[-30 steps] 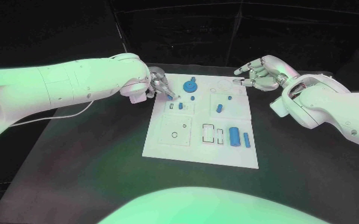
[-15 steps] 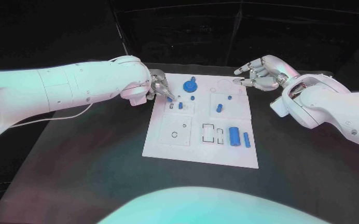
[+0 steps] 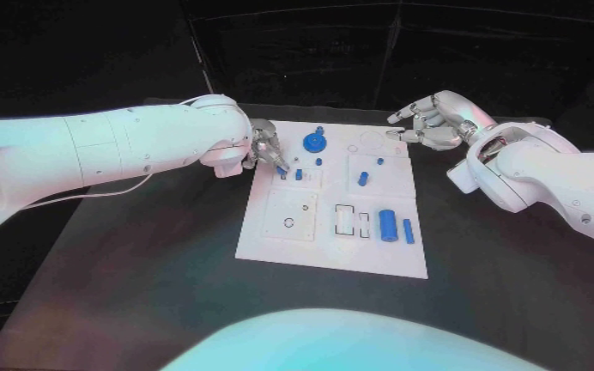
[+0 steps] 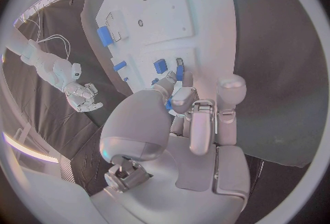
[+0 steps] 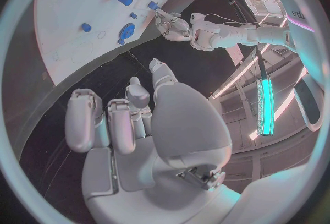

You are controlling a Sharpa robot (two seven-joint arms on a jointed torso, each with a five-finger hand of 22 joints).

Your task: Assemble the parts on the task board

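Nearest to me in the head view, the task board [image 3: 279, 238] lies at the centre of the frame on the black table [image 3: 136, 276]. Toward its lower right a blue cylinder [image 3: 389, 226] lies beside a slim blue bar [image 3: 408, 232], next to two outlined rectangular slots [image 3: 352, 221]. Left of those a round recess [image 3: 290, 223] shows in the white plate. Higher up, a short blue peg [image 3: 363, 179] stands right of centre.

At the board's upper left edge my left hand [image 3: 263, 149] has its fingers drawn together, pinching a small blue part [image 3: 283, 167] at their tips; in the left wrist view that part [image 4: 169, 104] shows between my fingertips [image 4: 184, 95], just above the board. Another small blue piece [image 3: 299, 174] sits just beside it.

Farther up, a blue round knob [image 3: 313, 142] stands near the board's top edge. My right hand [image 3: 429, 124] hovers at the board's upper right corner, fingers spread and holding nothing.
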